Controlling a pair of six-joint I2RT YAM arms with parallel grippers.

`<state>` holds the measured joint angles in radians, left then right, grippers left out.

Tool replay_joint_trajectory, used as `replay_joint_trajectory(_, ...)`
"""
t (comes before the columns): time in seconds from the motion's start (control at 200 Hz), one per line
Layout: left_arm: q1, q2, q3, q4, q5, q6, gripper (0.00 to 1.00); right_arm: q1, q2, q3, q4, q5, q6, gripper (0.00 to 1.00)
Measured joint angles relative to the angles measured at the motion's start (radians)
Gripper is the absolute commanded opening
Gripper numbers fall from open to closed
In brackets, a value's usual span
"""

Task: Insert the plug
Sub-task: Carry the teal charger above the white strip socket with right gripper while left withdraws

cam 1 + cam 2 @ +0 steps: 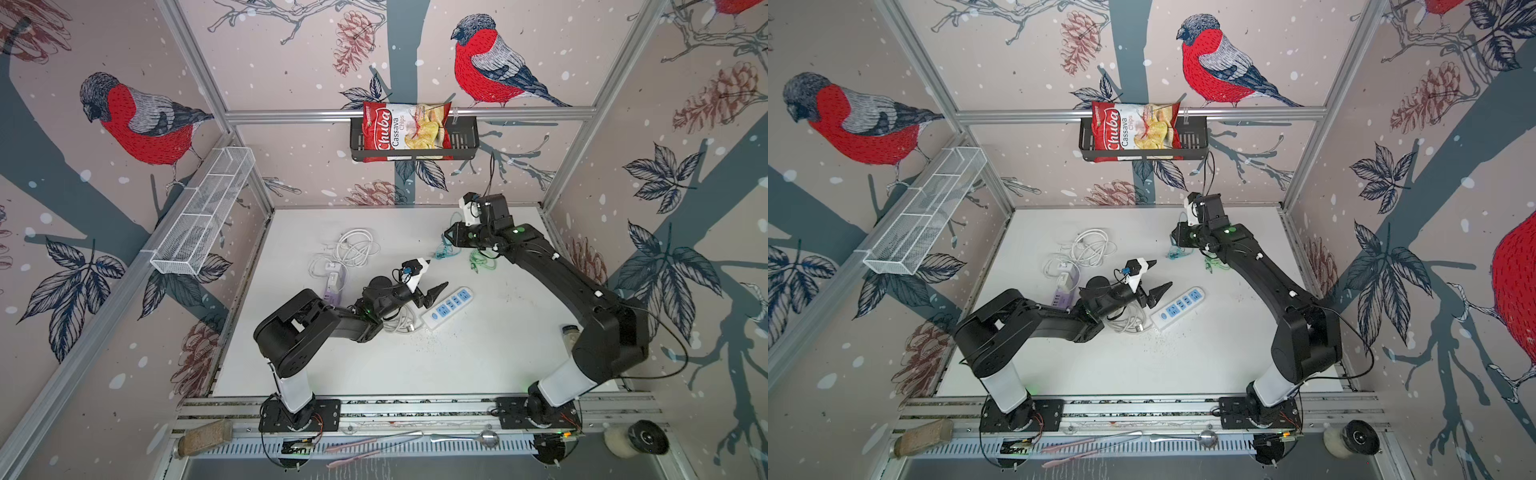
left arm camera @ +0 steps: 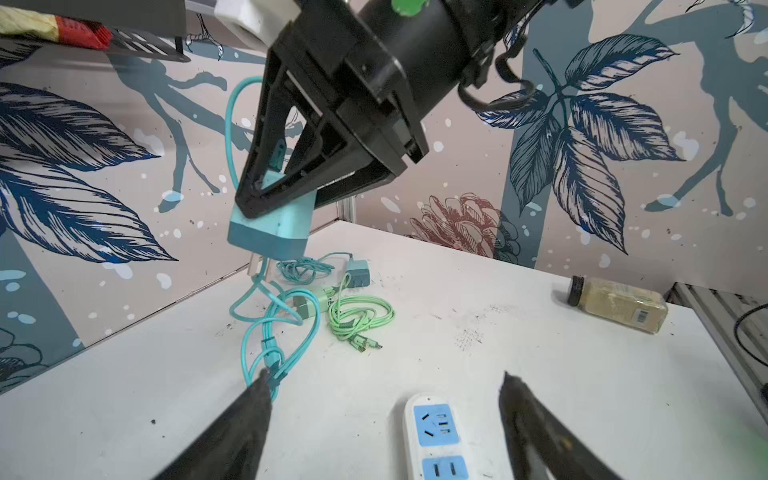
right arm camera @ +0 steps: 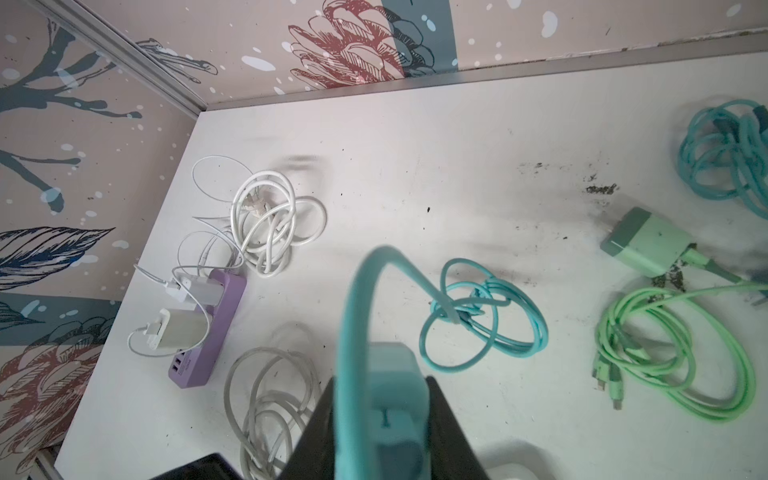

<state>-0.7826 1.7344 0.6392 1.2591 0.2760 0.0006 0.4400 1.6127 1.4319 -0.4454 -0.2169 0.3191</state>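
Closest to the right wrist camera, a teal charger plug point(image 3: 390, 386) sits clamped between the closed fingers of the right tool point(image 3: 386, 415), its teal cable point(image 3: 482, 320) looping down to a tangle on the white tabletop point(image 3: 415, 166). In the left wrist view the plug hangs in the air, and what appear to be its metal prongs point down at the tabletop.

The target, a white power strip point(image 1: 446, 307) with blue sockets, lies flat on the tabletop well apart from the plug. In both top views it lies toward the front and slightly left of the right tool, its long axis running diagonally from front left to back right.

The left tool point(image 2: 384, 378) is spread wide and holds nothing. It hovers well above the near end of the strip, so the left arm is much the nearer one. The carrying arm probably has to travel forward and line the prongs up with a socket.
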Motion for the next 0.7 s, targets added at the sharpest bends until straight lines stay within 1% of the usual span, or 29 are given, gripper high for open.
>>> replay_joint_trajectory(0.07, 0.000, -0.040, -0.011, -0.037, -0.005, 0.000, 0.84, 0.000, 0.019, 0.018, -0.005, -0.002, -0.004, 0.00)
replay_joint_trajectory(0.23, 0.000, -0.140, -0.022, -0.192, -0.056, 0.007, 0.74, 0.005, 0.068, 0.067, -0.035, -0.044, -0.035, 0.00)
replay_joint_trajectory(0.4, 0.000, -0.288, -0.114, -0.346, -0.152, 0.006, 0.71, 0.028, 0.109, 0.082, -0.069, -0.087, -0.096, 0.00)
replay_joint_trajectory(0.5, -0.001, -0.387, -0.169, -0.436, -0.209, -0.005, 0.68, 0.043, 0.127, 0.075, -0.096, -0.084, -0.137, 0.00)
replay_joint_trajectory(0.58, -0.005, -0.469, -0.208, -0.495, -0.253, -0.028, 0.68, 0.060, 0.135, 0.059, -0.116, -0.075, -0.164, 0.00)
replay_joint_trajectory(0.7, -0.015, -0.571, -0.271, -0.554, -0.287, -0.055, 0.68, 0.085, 0.133, 0.014, -0.136, -0.059, -0.191, 0.00)
